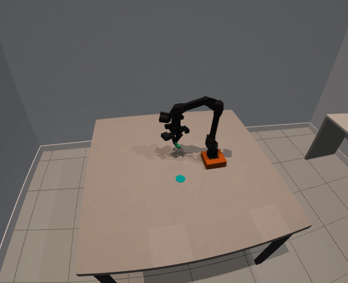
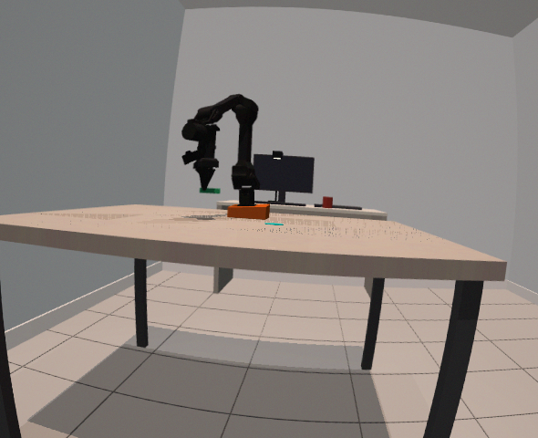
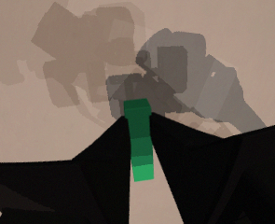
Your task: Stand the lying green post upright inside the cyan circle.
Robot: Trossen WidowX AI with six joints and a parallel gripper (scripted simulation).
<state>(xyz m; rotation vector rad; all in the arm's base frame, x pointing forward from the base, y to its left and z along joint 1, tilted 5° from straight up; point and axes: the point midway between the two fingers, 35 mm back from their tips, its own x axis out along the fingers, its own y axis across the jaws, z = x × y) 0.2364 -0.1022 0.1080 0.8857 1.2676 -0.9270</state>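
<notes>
Plain grey walls [image 1: 137, 45] enclose a floor of pale square tiles [image 2: 306, 325] with a light skirting strip. A wooden-topped table [image 2: 241, 247] stands on dark legs. At three o'clock a side desk [image 1: 335, 128] carries what looks like a monitor [image 2: 284, 173].

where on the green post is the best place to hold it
Across its narrow width, coming from above, as the gripper does now: the green post is long and thin, hangs level in the fingers, and one end stays free to swing down toward the cyan circle.
</notes>
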